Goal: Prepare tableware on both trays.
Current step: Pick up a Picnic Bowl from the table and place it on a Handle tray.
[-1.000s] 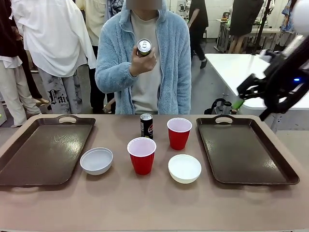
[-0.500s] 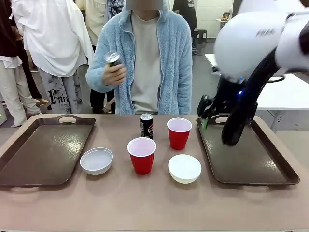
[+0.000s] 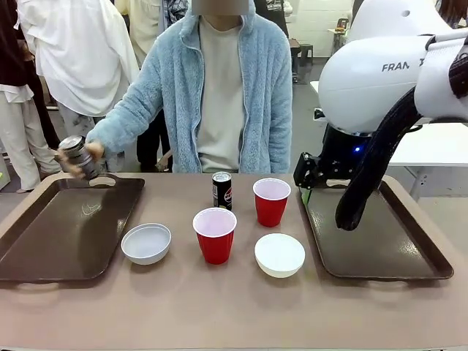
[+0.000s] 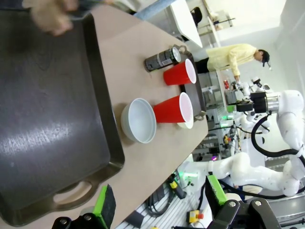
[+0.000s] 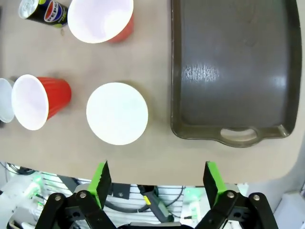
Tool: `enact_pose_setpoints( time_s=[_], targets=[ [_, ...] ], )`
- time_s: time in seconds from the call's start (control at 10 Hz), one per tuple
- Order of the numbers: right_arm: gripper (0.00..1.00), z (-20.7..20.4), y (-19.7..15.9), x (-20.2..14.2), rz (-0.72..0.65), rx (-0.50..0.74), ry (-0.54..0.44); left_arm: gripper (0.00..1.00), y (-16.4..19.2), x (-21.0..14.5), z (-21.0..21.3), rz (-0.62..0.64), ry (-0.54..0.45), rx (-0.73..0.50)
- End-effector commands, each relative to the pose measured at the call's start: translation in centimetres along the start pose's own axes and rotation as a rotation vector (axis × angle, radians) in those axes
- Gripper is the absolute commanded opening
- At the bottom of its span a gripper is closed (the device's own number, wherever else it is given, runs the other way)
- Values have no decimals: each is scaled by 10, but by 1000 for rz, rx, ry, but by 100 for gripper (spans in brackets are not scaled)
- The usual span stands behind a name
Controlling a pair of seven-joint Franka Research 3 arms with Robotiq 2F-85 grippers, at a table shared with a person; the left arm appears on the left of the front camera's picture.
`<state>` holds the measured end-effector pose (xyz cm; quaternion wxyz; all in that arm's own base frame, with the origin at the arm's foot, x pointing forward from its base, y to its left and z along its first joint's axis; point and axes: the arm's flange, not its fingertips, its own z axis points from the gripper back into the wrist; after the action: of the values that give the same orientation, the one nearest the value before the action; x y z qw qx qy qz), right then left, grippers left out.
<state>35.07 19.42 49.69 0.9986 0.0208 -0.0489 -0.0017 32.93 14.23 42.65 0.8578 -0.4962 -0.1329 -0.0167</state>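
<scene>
Just right of the upright can [image 3: 221, 189] at mid-table stands one red cup [image 3: 271, 201], the other red cup [image 3: 215, 235] just robot-side of it, a white bowl [image 3: 146, 243] nearer to its left, a second bowl [image 3: 279, 254] nearer to its right, and the left tray [image 3: 51, 234] and right tray [image 3: 373, 234] flank it. Far to that can's left, the person's hand [image 3: 93, 152] holds the second can [image 3: 75, 155] tilted over the left tray's far rim. Both tools are spread wide: left gripper [image 4: 161, 199] well left of the can, right gripper [image 5: 157, 179] high to its right.
</scene>
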Motion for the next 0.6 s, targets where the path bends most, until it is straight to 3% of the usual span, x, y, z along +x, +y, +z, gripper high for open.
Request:
enact_pose_setpoints(
  time_s=[0.0,0.1,0.2,0.5],
  targets=[
    [100,-2,2,-2,5,-5,3,100,-1,1,1,-1,-12,-11],
    [100,-21,-7,-9,-2,38,-105,100,-1,1,1,-1,-12,-11],
    [100,-37,18,2,61,79,-163,100,-1,1,1,-1,-12,-11],
    [100,-83,59,41,122,176,-155,100,-1,1,1,-1,-12,-11]
  ],
)
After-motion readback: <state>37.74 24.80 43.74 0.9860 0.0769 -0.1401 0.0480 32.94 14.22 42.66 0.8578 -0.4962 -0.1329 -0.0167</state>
